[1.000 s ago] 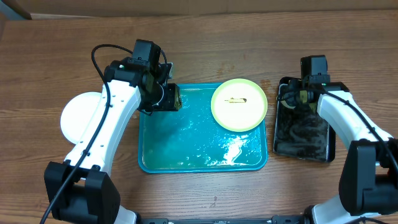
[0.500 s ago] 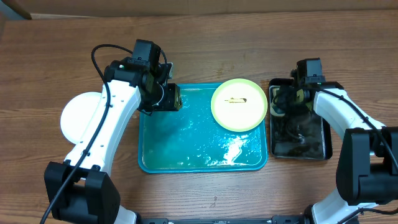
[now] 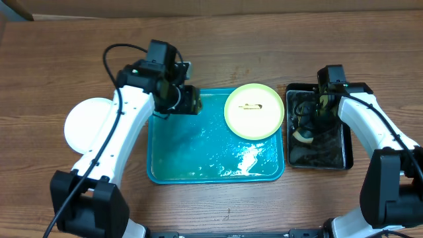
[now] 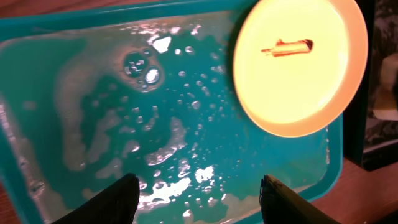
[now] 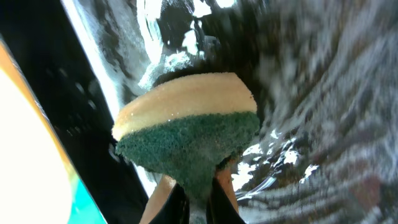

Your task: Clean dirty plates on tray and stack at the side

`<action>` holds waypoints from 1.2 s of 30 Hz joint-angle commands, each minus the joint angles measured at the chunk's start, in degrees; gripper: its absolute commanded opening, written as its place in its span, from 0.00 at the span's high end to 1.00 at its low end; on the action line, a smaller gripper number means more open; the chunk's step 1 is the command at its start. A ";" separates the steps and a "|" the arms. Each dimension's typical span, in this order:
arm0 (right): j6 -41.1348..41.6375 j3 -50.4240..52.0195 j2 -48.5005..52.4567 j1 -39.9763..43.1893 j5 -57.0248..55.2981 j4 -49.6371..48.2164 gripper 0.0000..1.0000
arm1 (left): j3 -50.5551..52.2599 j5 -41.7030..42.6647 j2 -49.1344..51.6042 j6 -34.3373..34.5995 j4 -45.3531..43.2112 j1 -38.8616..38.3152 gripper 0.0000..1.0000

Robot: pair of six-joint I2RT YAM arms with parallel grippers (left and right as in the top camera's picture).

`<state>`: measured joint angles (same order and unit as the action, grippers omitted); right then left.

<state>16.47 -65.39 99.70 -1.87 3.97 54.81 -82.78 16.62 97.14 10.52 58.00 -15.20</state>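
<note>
A pale yellow-green plate [image 3: 254, 111] with a brown smear lies in the far right corner of the wet teal tray [image 3: 165, 173]; it also shows in the left wrist view [image 4: 298, 62]. A white plate [image 3: 82, 124] lies on the table left of the tray. My left gripper [image 3: 192, 100] is open and empty over the tray's [image 4: 74, 74] far left part. My right gripper [image 5: 199, 199] is shut on a yellow-and-green sponge [image 5: 186, 124], shown overhead [image 3: 305, 135] in the black tub [image 3: 346, 157] of soapy water.
The black tub stands right of the tray, its rim close to the tray's edge. The tray's floor holds foam and water. Bare wooden table lies in front and behind.
My left gripper has moved right over the tray. My right gripper has shifted in the tub and now has the sponge pinched; the tub slid slightly.
</note>
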 commanded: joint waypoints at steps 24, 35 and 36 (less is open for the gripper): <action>-0.24 -1.22 -1.33 0.13 -0.96 1.97 0.92 | -0.72 6.23 22.25 41.38 -16.04 -20.85 0.32; -0.24 -1.22 -1.33 0.13 -0.96 2.43 0.92 | -0.72 2.23 22.58 41.38 -14.36 -20.65 0.48; -0.24 -1.22 -1.33 0.13 -0.96 2.43 0.92 | -0.72 2.21 22.58 41.35 -14.29 -20.59 0.54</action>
<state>16.43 -65.39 99.70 -1.87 3.57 57.23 -82.78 20.27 119.04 51.35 43.51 -36.25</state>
